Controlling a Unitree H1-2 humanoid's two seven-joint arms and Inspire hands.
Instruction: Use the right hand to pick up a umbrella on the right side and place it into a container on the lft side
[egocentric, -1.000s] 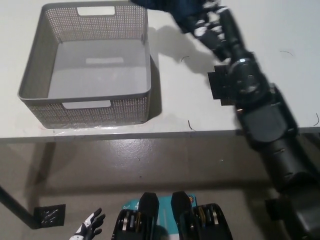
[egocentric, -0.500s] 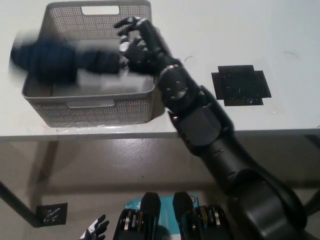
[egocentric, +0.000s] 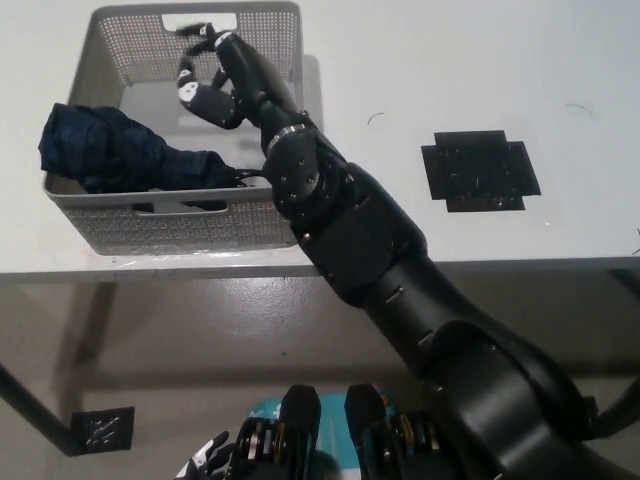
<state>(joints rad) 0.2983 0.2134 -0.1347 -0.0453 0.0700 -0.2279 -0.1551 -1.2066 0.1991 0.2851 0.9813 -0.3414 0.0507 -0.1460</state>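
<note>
Dropped from the grasp since half a second back: umbrella (egocentric: 125, 155) now in the container (egocentric: 270, 60), draped over its near-left rim; right hand (egocentric: 215, 75) above, fingers spread, empty; only withdrawal left; left hand (egocentric: 205, 462) idle at bottom edge.

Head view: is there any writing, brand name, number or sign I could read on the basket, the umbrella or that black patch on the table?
None can be read.
Grey basket: no label shows.
Dark blue umbrella: plain cloth, no print visible.
Black patch on the table: plain black, no letters.
Right hand, open above the basket: no marking readable.
</note>
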